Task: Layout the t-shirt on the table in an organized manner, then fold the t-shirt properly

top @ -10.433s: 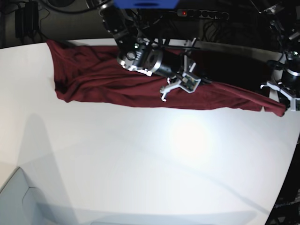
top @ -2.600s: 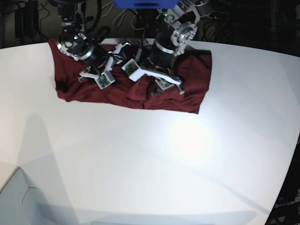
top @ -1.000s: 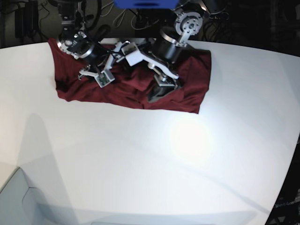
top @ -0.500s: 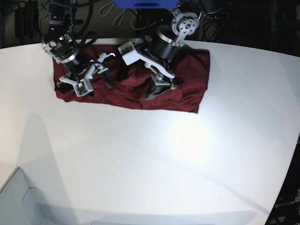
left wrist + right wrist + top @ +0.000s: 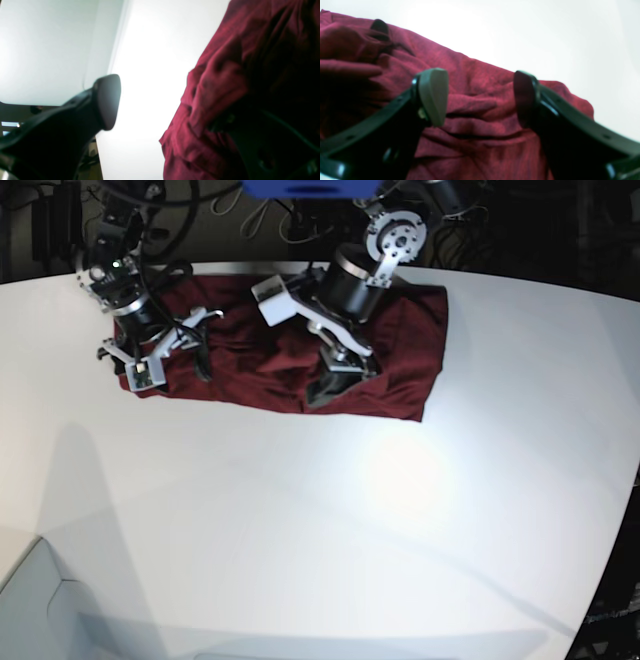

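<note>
T-shirt (image 5: 400,340) lies long axis left-right on table (image 5: 320,530). Right gripper (image 5: 480,100), jaws wide and empty, hovers over one end; left gripper (image 5: 335,375) straddles a mid-shirt fold, grip unclear.

Plain maroon t-shirt (image 5: 410,350), glossy white table (image 5: 330,540), black fingers (image 5: 433,95).

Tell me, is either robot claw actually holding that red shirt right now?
No. The right gripper hangs open above the t-shirt. The left gripper is open at its front edge, gripping nothing.
</note>
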Controlling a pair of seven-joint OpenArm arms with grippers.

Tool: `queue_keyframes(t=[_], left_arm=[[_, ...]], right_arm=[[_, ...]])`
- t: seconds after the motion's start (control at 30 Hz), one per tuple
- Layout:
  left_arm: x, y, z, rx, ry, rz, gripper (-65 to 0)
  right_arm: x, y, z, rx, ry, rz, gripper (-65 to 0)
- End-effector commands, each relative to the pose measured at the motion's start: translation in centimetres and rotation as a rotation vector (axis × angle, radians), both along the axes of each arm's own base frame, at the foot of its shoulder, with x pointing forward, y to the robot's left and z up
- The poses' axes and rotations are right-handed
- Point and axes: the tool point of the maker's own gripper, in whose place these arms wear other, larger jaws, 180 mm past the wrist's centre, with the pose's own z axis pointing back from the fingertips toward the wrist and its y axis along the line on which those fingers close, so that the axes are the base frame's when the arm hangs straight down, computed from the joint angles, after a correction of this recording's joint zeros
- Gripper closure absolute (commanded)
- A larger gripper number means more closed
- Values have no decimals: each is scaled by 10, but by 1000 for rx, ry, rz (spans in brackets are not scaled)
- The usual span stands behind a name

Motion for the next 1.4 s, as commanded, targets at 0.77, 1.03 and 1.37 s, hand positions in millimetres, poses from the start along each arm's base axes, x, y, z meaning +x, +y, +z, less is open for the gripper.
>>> queue_keyframes(t=[0.77, 1.03, 1.37], left_arm=[[-14, -19, -21, -11, 73, -58, -486], [-15, -7, -30, 27, 81, -60, -486], [-16, 1, -35, 17, 97, -25, -486]], right_arm=[[-1, 0, 7, 16, -33, -6, -410], [0, 0, 8, 19, -37, -6, -410], [3, 20, 10, 34, -45, 49, -410]])
